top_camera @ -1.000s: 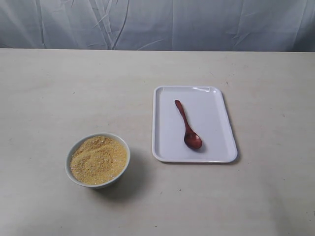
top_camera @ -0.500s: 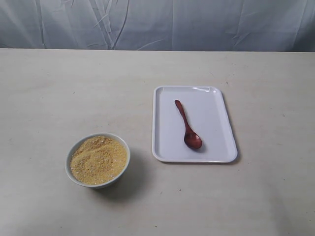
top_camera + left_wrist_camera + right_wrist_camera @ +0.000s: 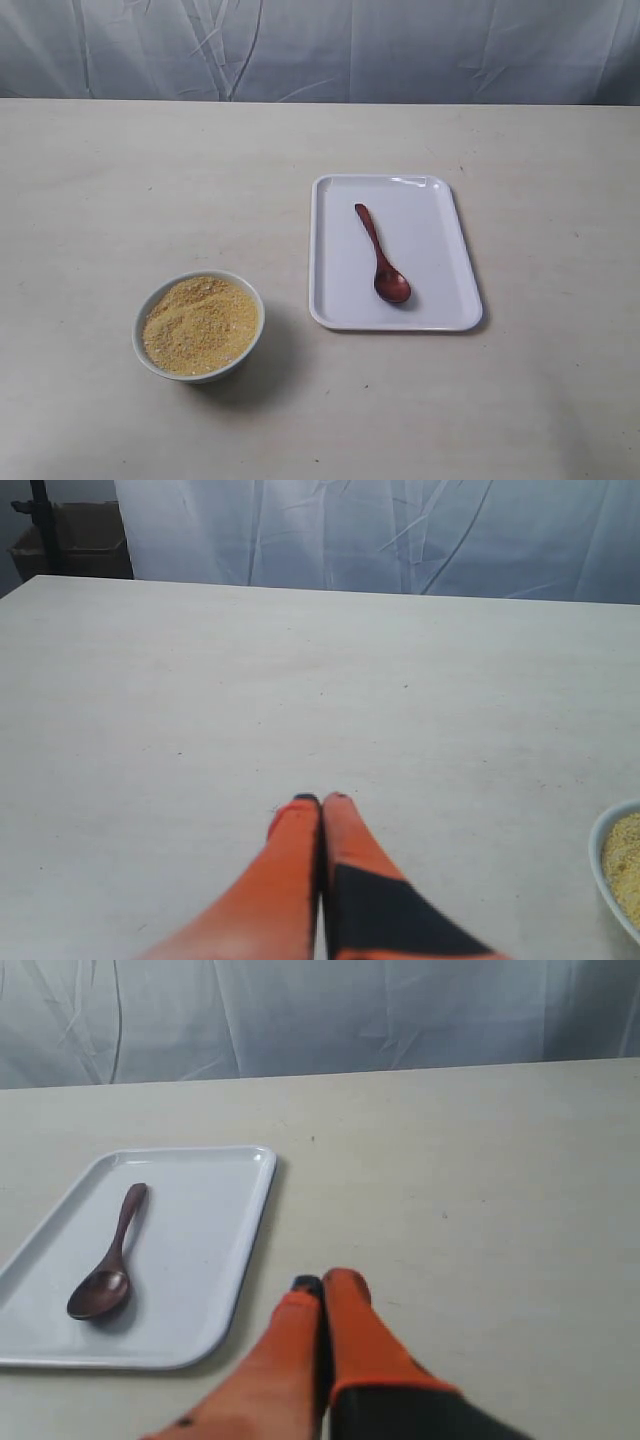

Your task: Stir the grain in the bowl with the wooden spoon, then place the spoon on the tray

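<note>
The dark reddish-brown wooden spoon (image 3: 381, 256) lies on the white tray (image 3: 440, 300), its oval bowl toward the near edge; the right wrist view shows the spoon (image 3: 109, 1258) and tray (image 3: 215, 1250) too. The small white bowl (image 3: 148, 302) holds a heap of yellow-tan grain (image 3: 200, 325) at the front left of the table. A sliver of the bowl (image 3: 603, 855) and grain (image 3: 628, 865) shows in the left wrist view. My left gripper (image 3: 321, 800) is shut and empty over bare table. My right gripper (image 3: 325, 1282) is shut and empty beside the tray. Neither arm appears in the exterior view.
The pale table (image 3: 120, 180) runs back to a wrinkled grey-white curtain (image 3: 320, 50). A dark stand and a box (image 3: 70, 535) sit beyond the table's far corner in the left wrist view.
</note>
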Controlling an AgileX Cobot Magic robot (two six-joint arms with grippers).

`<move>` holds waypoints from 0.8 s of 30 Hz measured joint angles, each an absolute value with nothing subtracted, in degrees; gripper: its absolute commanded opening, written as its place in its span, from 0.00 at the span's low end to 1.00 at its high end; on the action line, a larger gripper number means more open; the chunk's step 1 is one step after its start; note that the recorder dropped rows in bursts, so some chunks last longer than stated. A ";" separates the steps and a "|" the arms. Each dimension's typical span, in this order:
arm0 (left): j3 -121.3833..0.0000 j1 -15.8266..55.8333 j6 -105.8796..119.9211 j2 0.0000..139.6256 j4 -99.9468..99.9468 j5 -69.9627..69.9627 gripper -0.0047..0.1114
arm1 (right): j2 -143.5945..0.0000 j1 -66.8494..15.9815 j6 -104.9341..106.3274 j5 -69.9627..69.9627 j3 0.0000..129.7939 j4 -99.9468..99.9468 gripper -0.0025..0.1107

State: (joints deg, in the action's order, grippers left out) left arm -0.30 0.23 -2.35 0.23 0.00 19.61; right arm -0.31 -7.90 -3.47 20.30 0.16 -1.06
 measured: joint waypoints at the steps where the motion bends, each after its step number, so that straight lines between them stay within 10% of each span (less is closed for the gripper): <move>1: -0.30 0.23 -2.35 0.23 0.00 19.61 0.04 | -0.31 -7.90 -3.47 20.30 0.16 -1.06 0.02; 24: -0.30 0.23 -2.35 0.23 0.00 19.61 0.04 | -0.31 -7.90 -3.69 20.30 0.16 0.51 0.02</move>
